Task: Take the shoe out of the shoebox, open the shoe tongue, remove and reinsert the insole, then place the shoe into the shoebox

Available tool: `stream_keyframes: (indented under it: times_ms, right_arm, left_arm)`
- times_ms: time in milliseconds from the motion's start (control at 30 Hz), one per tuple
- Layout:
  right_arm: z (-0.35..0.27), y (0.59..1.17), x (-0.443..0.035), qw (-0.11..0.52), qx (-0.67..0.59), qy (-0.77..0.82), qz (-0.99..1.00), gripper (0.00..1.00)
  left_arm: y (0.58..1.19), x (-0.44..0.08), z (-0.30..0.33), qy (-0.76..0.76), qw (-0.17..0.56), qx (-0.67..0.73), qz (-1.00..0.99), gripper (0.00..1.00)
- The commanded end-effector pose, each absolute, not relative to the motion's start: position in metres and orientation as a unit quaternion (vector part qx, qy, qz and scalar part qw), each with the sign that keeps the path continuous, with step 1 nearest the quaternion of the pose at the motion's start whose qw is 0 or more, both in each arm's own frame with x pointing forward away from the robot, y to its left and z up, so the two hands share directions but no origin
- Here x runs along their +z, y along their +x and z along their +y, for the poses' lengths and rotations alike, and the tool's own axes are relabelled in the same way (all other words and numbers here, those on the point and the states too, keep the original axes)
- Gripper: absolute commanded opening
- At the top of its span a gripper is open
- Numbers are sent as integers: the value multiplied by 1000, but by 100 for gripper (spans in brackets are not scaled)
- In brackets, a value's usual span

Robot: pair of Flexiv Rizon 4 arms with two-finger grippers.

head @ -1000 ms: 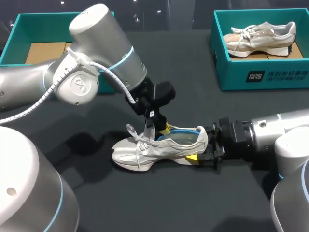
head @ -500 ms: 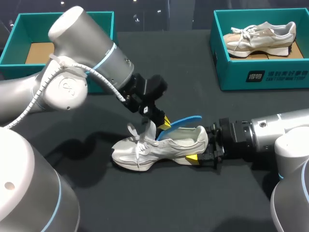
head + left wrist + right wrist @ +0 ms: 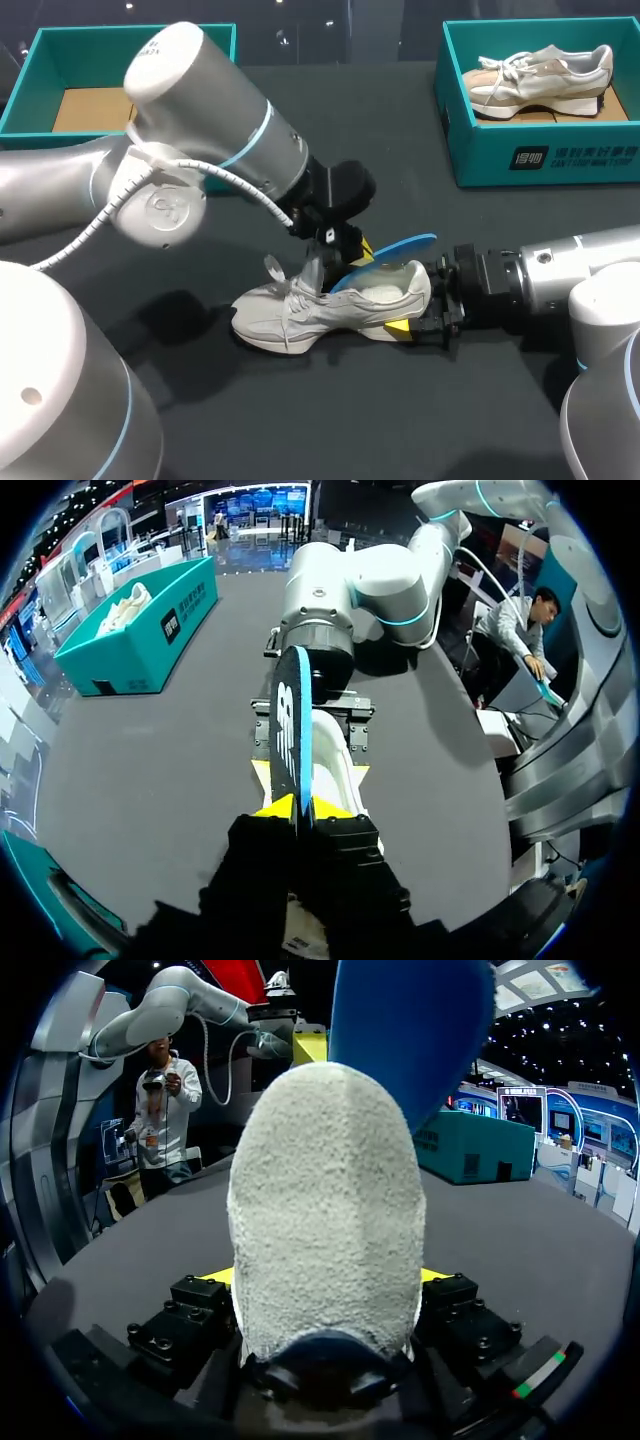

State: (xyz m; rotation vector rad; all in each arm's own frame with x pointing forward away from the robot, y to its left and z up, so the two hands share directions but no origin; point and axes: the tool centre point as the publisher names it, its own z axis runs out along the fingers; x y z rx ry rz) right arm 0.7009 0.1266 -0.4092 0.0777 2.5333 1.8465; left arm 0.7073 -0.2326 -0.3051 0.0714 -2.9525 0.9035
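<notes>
Only left wrist view shows insole [image 3: 290, 730] edge-on, seemingly clamped

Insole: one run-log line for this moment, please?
left gripper: shut on insole | insole: tilted above shoe | right gripper: shut on shoe heel

Head camera looks down; wrist cameras closely face the shoe [image 3: 330, 305].
</notes>
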Motion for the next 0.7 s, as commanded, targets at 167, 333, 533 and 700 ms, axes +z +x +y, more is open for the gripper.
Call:
stream_keyframes:
  times_ms: [167,333,533,700]
  right_arm:
    - [128,699,-411,3,587,25,809,0]
    - [128,699,-411,3,587,25,809,0]
    - [128,699,-411,3,587,25,809,0]
    - [128,699,-411,3,587,25,809,0]
  left_arm:
    - [703,-307,-243,23,5,272,-962,53]
    - [700,-307,-248,22,-9,272,-962,56]
    - [697,-313,-257,12,-35,263,-964,55]
    - [698,-322,-264,5,-53,256,-965,49]
